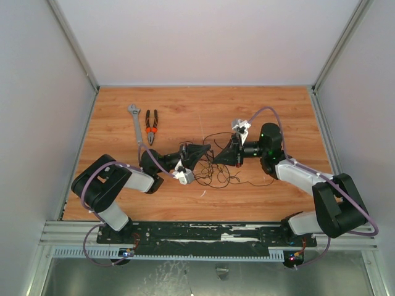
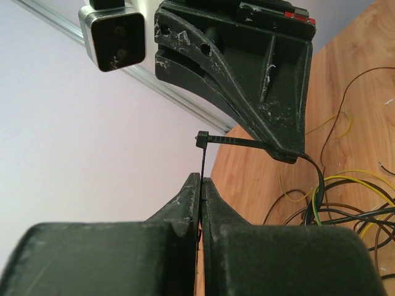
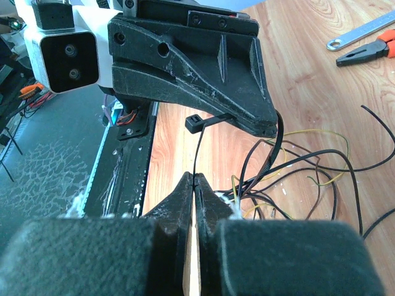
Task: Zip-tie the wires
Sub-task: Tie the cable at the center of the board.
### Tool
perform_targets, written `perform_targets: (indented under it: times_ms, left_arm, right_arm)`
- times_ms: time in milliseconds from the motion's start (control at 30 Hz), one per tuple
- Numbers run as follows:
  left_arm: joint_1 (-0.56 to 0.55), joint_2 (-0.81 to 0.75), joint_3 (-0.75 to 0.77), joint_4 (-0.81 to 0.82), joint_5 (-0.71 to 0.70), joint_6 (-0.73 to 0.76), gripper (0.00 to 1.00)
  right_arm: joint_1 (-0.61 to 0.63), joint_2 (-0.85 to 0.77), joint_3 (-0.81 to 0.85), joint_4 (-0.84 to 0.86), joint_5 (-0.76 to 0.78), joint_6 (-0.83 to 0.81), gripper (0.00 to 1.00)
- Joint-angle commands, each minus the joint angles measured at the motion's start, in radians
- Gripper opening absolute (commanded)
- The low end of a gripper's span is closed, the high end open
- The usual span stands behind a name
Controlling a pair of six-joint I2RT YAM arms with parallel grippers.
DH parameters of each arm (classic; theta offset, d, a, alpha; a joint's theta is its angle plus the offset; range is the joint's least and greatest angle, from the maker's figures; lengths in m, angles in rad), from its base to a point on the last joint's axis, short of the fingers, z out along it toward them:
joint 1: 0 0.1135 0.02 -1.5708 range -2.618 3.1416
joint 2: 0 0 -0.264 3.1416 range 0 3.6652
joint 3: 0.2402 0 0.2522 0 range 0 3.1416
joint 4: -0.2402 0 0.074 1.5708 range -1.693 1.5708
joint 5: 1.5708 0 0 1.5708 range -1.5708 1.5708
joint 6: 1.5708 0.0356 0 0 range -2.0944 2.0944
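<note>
**Black zip tie gripped by both claws, loop not yet cinched**

Wood bench; both arms are met at mid-bench over the wires. The left claw is clenched on a thin stretch of the zip tie. The right claw is likewise clenched on it, tip to tip with the left. The square head is seen in the gap between the two tips, lifted off the bench. From there the strap is bent down in a curve into the tangle; how many strands are caught cannot be told.

Step judged: tail threaded, loop to be drawn tight. One claw would need to be held firm near the head while the tail is pulled away from it.

Loose strands are spread beneath and beside the claws and could be snagged. Pliers and a wrench are laid side by side at far left, out of the way.
</note>
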Motion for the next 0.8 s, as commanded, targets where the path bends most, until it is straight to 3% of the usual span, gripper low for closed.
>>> perform_targets:
  times_ms: [0,767]
  left_arm:
    - [-0.01,0.008,0.01,0.24,-0.007,0.008,0.0]
    - [-0.011,0.01,0.009,0.246,-0.008,0.001,0.0]
  right_arm:
    - [-0.009,-0.014,-0.01,0.009,-0.015,0.002,0.0]
    - [0.022,-0.003,-0.008,0.001,0.01,-0.005,0.0]
